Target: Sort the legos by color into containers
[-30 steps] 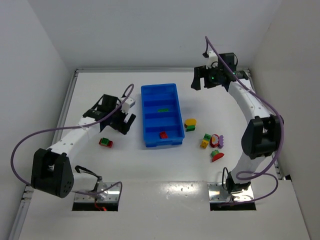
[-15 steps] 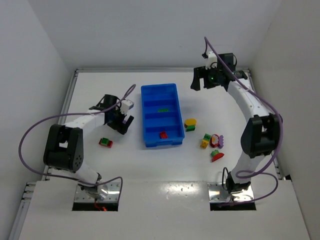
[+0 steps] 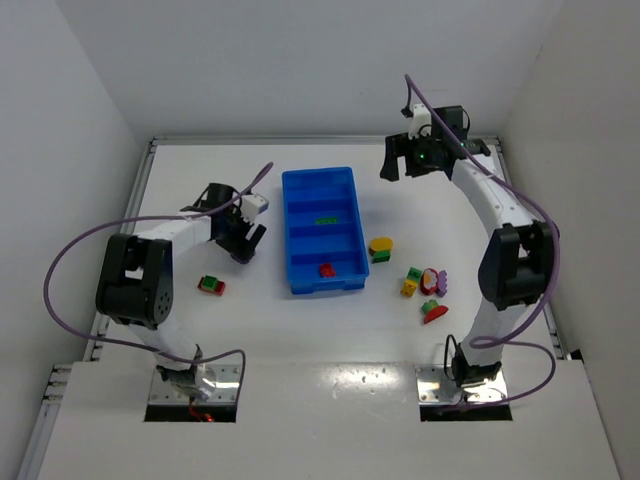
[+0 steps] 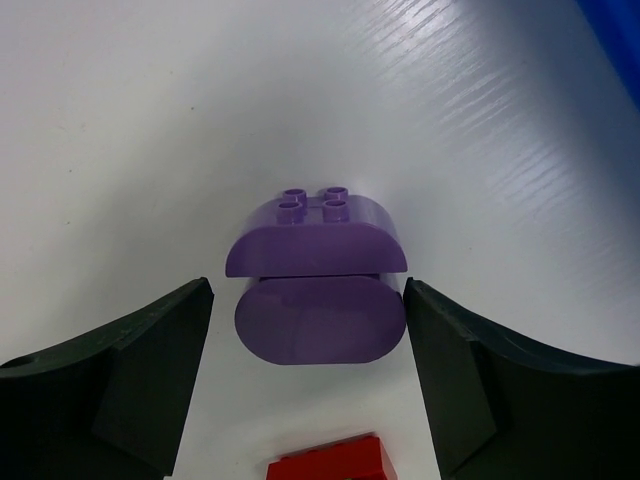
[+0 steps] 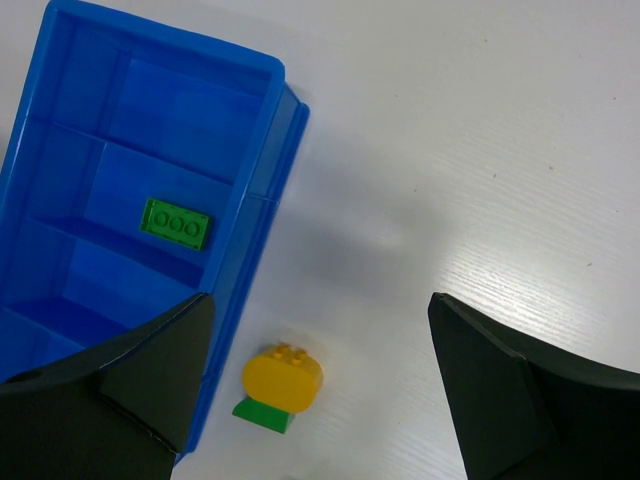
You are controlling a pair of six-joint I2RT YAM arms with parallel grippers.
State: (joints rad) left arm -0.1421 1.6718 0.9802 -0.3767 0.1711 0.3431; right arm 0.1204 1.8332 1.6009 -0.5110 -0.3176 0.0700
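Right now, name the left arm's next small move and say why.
Probably close the left gripper on the purple lego. The piece sits squarely between the open fingers, with only a thin gap showing at one side, so no repositioning looks needed before lifting it toward the blue tray.

A flat white bench sits inside a plain white booth. A white back wall closes it in, with a white left wall and a white right wall at the sides. A thin grey metal rail edges the bench's far and left sides. A glossy white panel along the near edge reflects soft light. Close up, the bench shows fine parallel ridges.
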